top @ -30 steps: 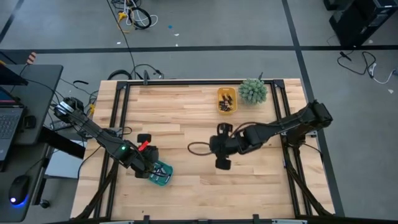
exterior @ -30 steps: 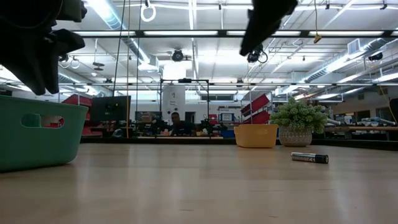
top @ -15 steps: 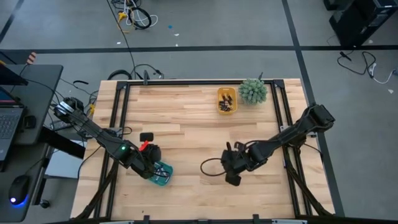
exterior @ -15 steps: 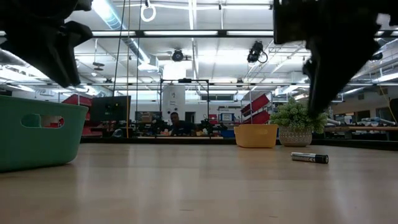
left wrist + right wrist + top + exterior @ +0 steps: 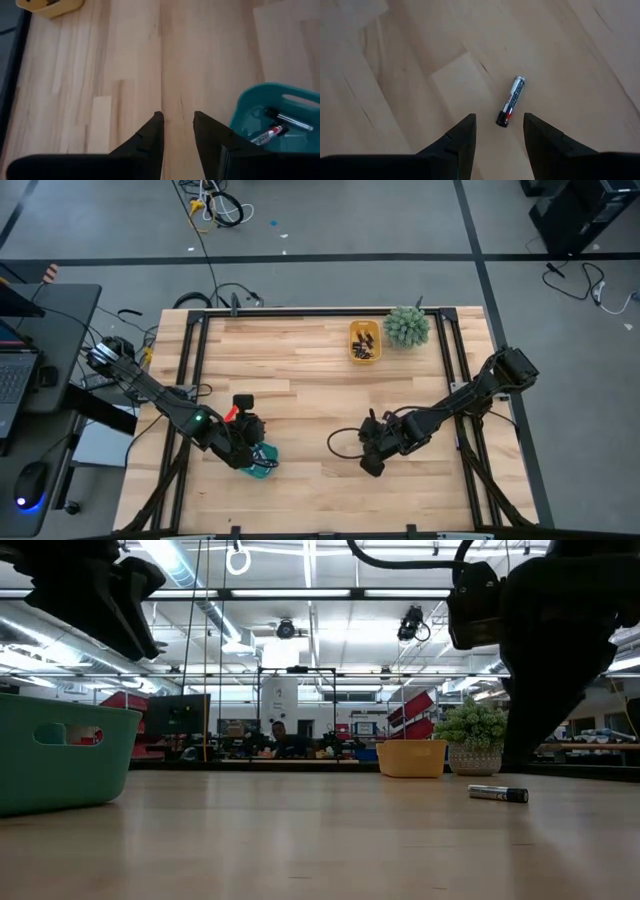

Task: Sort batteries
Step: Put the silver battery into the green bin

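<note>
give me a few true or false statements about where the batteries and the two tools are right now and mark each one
1. A single battery lies on the bare table ahead of the right tool. True.
2. The right tool is clamped on that battery. False: its fingers are open and the battery lies free.
3. The teal bin has batteries in it. True.
4. The left tool holds a battery. False: nothing is between its fingers.
5. The yellow tray sits beside the plant. True.
</note>
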### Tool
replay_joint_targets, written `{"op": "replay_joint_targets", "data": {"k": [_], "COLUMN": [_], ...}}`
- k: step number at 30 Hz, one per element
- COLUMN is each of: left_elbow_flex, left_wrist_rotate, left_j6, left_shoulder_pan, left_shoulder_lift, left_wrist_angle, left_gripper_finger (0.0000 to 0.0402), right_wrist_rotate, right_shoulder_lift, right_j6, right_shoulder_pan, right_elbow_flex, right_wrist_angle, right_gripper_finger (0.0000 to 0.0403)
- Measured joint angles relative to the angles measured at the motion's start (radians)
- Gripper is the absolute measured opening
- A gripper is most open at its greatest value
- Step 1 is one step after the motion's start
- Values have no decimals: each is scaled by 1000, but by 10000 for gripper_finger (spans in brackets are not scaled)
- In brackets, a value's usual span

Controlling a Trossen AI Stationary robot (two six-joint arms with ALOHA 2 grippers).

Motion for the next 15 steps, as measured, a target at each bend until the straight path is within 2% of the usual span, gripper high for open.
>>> {"op": "replay_joint_targets", "data": {"k": [7,15], "left_elbow_flex": [0,0], "left_wrist_rotate": [-34,-97], "left_j6": [26,127], "left_shoulder_pan": [0,3], "left_shoulder_lift": [0,0], "left_wrist_angle": [23,109], "left_gripper_finger": [103,103], "right_wrist_rotate": [55,72], "right_shoulder_lift": [6,136], "right_j6": [-3,-68], "right_shoulder_pan": [0,-7], "right_elbow_flex": [0,3], "right_wrist_angle": [19,82], "right_gripper_finger": [149,149]}}
